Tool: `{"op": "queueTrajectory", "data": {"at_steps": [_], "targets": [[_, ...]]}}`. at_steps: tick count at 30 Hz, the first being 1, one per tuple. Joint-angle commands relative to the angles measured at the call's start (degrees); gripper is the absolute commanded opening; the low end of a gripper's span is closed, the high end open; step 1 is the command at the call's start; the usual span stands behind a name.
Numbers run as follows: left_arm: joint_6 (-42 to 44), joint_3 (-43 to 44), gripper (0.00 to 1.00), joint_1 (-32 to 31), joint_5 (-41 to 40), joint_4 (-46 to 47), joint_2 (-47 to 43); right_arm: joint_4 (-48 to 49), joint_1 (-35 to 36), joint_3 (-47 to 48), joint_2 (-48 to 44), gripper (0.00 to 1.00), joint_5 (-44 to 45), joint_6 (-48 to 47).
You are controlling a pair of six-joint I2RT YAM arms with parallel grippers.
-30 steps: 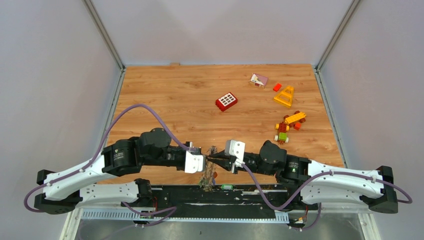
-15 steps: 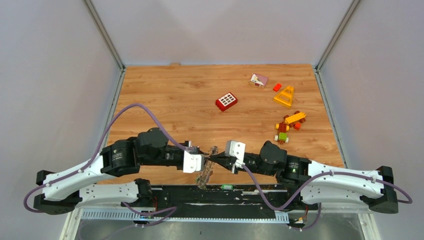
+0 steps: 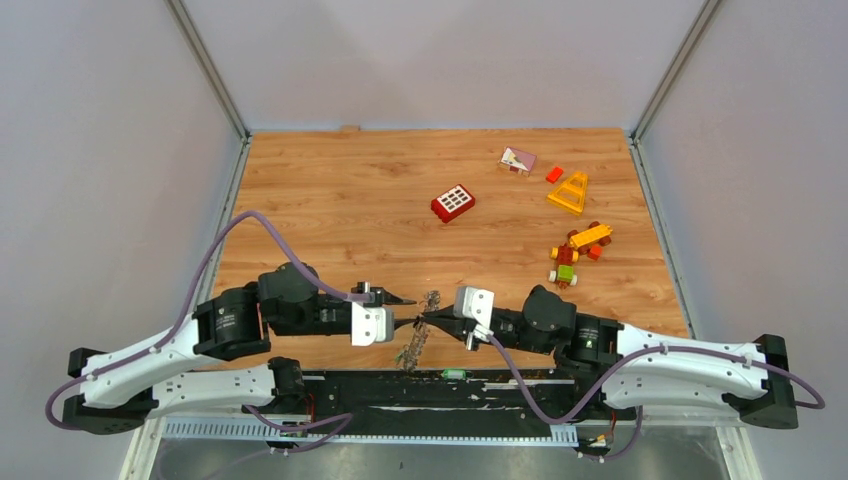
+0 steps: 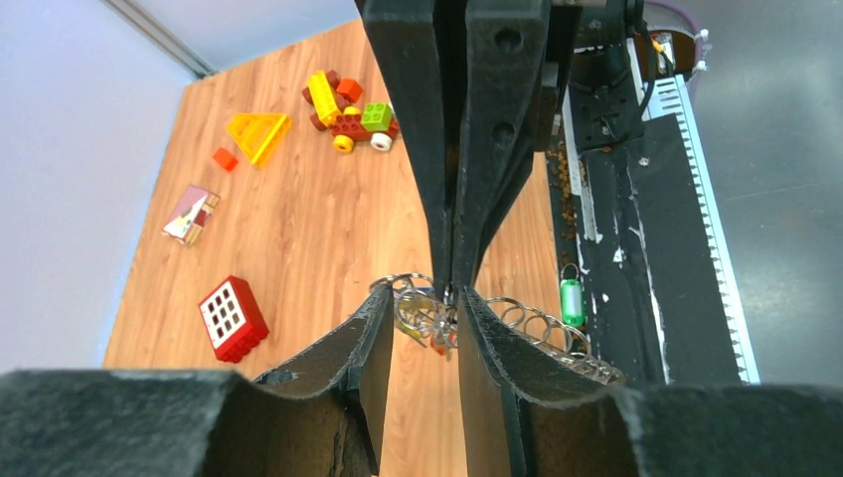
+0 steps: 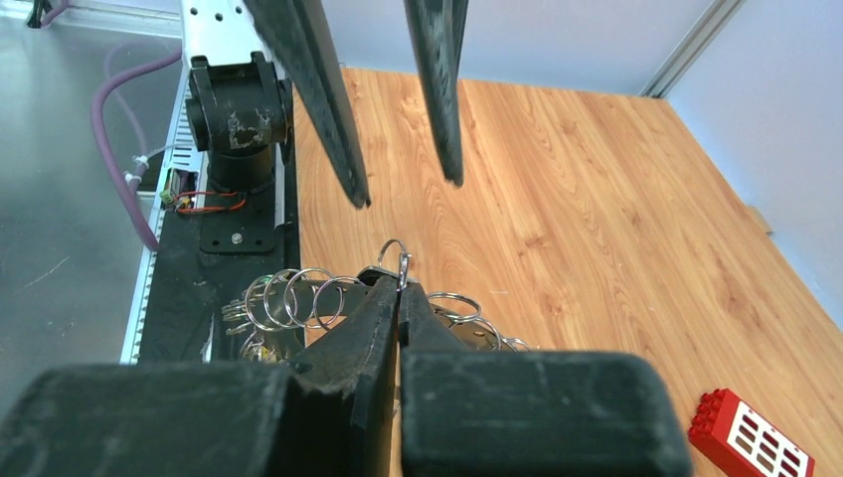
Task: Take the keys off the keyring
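We are clamping the keyring [image 3: 416,338] in our right fingers [image 5: 378,320] above the bench [image 3: 340,200] so its keys [image 4: 422,318] dangle; our left fingers [image 4: 370,343] are hovering narrowly parted, seemingly empty.

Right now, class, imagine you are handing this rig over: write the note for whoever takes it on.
The left gripper is open, holding nothing, facing the keyring.
The right gripper has its fingers shut on the keyring, lifted over the table's near edge.
The keys hang bunched beneath it.
Done: no loose key seen on the table.
Left: work the keys off, seemingly all of them.
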Motion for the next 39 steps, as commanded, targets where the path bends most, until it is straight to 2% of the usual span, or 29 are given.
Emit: {"op": "queueTrajectory", "data": {"at_steps": [1, 17, 27, 32, 37, 39], "targets": [[-3.7, -2.11, 0.39, -0.11, -0.48, 4.39, -0.74, 8.42, 0.1, -0.28, -2.57, 0.0, 0.61, -1.27], [-6.32, -4.65, 0.45, -0.11, -0.87, 6.98, -2.01, 14.83, 0.07, -4.99, -6.76, 0.0, -3.95, -6.56], [-6.46, -6.16, 0.42, -0.11, -0.25, 7.84, -1.33, 16.02, 0.24, -5.72, -7.58, 0.0, -4.95, -6.75], [-6.25, -6.4, 0.32, -0.11, -0.15, 8.09, -1.02, 15.89, 0.23, -5.56, -7.63, 0.0, -5.18, -6.75], [-5.88, -6.27, 0.16, -0.1, 0.16, 7.75, -0.52, 15.93, 0.24, -5.61, -7.67, 0.0, -5.29, -6.75], [-5.72, -6.18, 0.14, -0.1, 0.21, 7.46, -0.33, 15.93, 0.22, -5.61, -7.71, 0.0, -5.28, -6.84]]}}
